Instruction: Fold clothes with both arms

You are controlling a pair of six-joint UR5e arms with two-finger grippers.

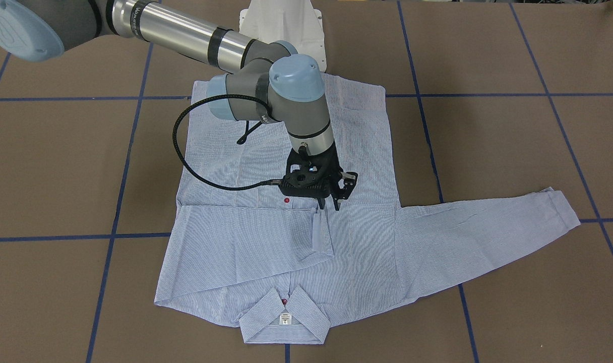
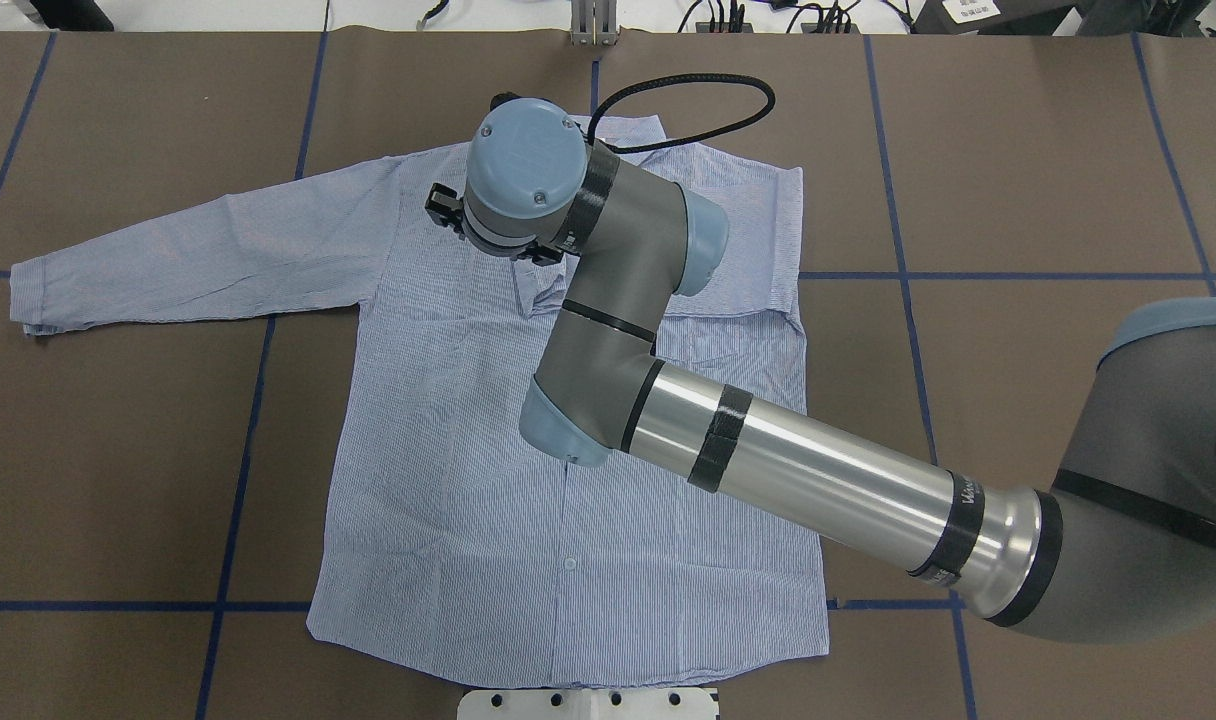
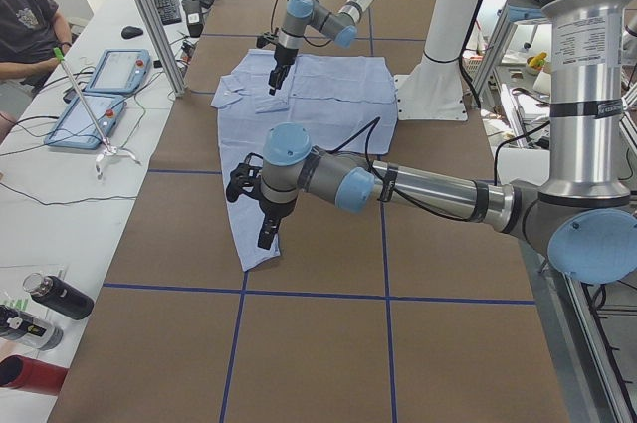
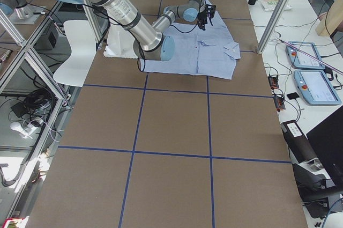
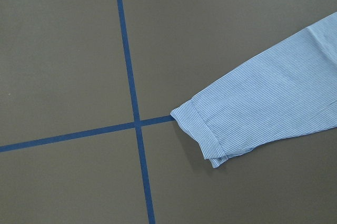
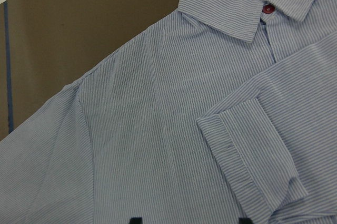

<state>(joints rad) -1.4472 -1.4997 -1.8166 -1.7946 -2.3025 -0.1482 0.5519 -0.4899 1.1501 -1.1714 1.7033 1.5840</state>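
Observation:
The light blue striped shirt lies flat and face up, its collar pointing away from the robot. One sleeve is folded across the chest, its cuff near the button line. My right gripper hovers just above that cuff. It is open: the right wrist view shows both fingertips apart with only cloth below. The other sleeve stretches out sideways. My left gripper shows only in the exterior left view, above that sleeve's cuff; I cannot tell whether it is open or shut.
Brown table cover carries a grid of blue tape lines. The white pedestal stands at the shirt's hem side. The right arm reaches across the shirt's lower half. A person sits at a side bench with tablets and bottles.

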